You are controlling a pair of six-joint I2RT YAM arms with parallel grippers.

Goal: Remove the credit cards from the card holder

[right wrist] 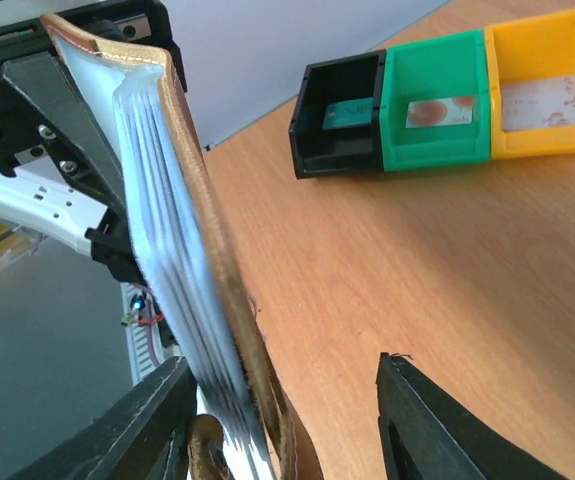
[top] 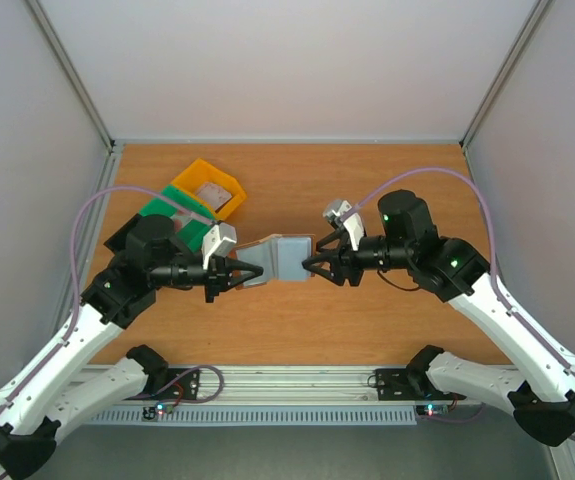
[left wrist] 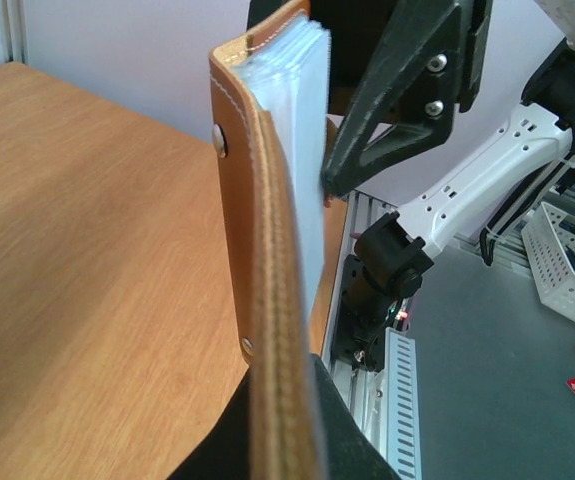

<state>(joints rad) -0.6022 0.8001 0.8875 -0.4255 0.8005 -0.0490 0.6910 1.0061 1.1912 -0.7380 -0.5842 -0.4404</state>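
While left hand (top: pixel 252 272) pinches card holder (top: pixel 289 257) — spread open, its inner sleeves showing

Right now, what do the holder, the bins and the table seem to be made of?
Holder: brown leather or imitation, matte, with stitched edges and metal-looking rivets; its inner sleeves look like clear or frosted plastic film. Bins: hard moulded plastic, slightly glossy, in black, green and yellow. Table: wood-grain surface, probably laminate, smooth.

Black bin (right wrist: pixel 312 140), green bin (right wrist: pixel 437 145), yellow bin (right wrist: pixel 547 140) touching in row on wooden table (right wrist: pixel 417 280).
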